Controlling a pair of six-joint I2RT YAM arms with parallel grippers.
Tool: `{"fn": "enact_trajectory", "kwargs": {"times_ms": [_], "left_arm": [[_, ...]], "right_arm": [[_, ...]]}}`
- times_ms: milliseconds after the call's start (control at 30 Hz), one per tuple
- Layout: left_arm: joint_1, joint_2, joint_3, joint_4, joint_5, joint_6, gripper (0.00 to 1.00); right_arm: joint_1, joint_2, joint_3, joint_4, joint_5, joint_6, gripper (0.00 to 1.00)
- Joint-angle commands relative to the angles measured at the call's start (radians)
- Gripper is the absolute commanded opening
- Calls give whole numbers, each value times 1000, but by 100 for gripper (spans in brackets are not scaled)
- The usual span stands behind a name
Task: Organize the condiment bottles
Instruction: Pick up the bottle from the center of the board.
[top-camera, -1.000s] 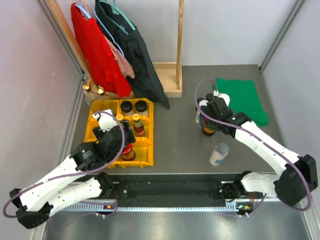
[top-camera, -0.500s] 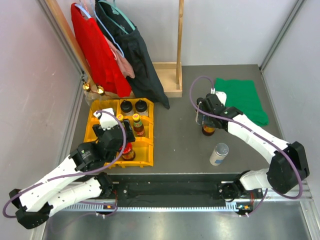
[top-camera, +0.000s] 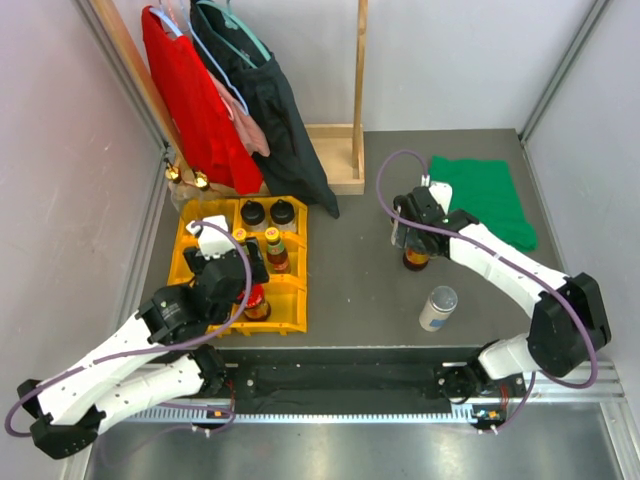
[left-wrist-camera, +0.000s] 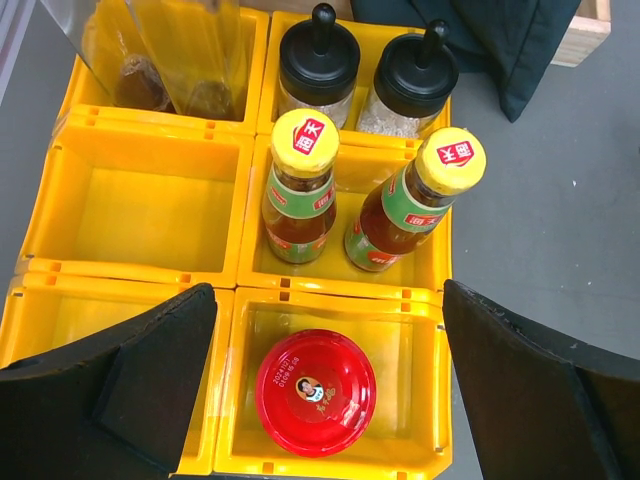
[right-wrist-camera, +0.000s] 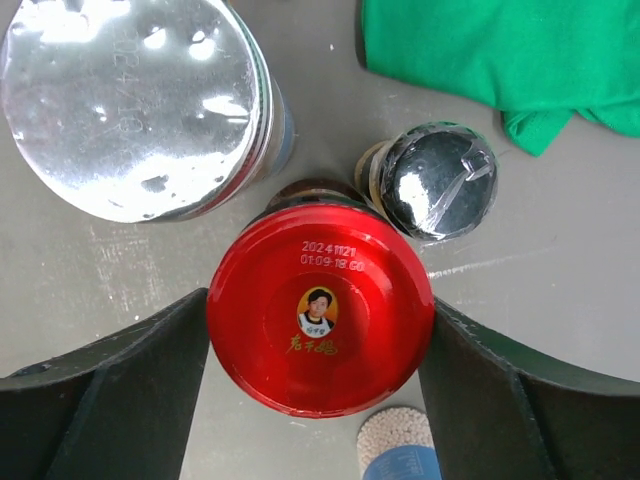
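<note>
Red-lidded glass jar (right-wrist-camera: 320, 318) stands on the grey table (top-camera: 350, 260), centre-right in the top view. Right gripper (top-camera: 411, 240) straddles its lid, pads (right-wrist-camera: 150, 390) seemingly touching; we can't tell whether it's clamped. We reckon the step is grasping it for the yellow compartment tray (top-camera: 297, 300), lower left. Next move calls for a straight lift. Only the wrist view shows why: big silver-lidded can (right-wrist-camera: 135, 105) and small foil-capped bottle (right-wrist-camera: 437, 180) crowd it. Left gripper (left-wrist-camera: 330, 385) gapes wide above the tray.

Probably a robotics lab test cell: a grey table (top-camera: 350, 280) walled by plain white panels (top-camera: 450, 60), with staged props, a wooden clothes rack (top-camera: 359, 90) and yellow tray (top-camera: 288, 300).
</note>
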Motion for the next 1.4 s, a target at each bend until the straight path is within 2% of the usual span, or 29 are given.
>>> {"fn": "enact_trajectory", "kwargs": {"times_ms": [0, 67, 100, 167, 200, 267, 300, 367, 567, 867, 1000, 1100, 1200, 1367], "left_arm": [[4, -25, 21, 47, -23, 24, 99], [4, -34, 20, 50, -23, 24, 99], [4, -39, 15, 47, -23, 24, 99], [4, -48, 14, 46, -23, 24, 99], [4, -49, 9, 44, -23, 24, 99], [4, -59, 7, 43, -26, 24, 99], [4, -60, 7, 41, -28, 24, 99], [4, -68, 7, 40, -31, 22, 99], [4, -74, 4, 37, -37, 19, 99], [4, -33, 20, -12, -98, -42, 99], [9, 32, 44, -74, -131, -97, 99], [39, 64, 50, -75, -128, -122, 99], [114, 84, 52, -59, -74, -123, 99], [289, 105, 50, -13, 53, -108, 99]], "right_arm": [[-9, 16, 61, 28, 7, 23, 72], [-9, 19, 64, 29, 6, 23, 64], [-8, 17, 64, 28, 4, 26, 53], [-9, 19, 68, 25, 0, 27, 44], [-9, 14, 67, 25, -1, 27, 33], [-8, 11, 65, 23, -2, 25, 22], [-9, 7, 64, 22, -5, 23, 10], [-6, -10, 56, 17, -13, 22, 1], [69, -62, 85, -17, 7, -9, 0], [274, -129, 198, -35, -8, -81, 0], [379, -135, 246, -9, -13, -122, 0], [465, -126, 261, 23, -19, -151, 0], [524, -99, 271, 71, -25, -168, 0], [566, -41, 284, 156, -76, -164, 0]]}}
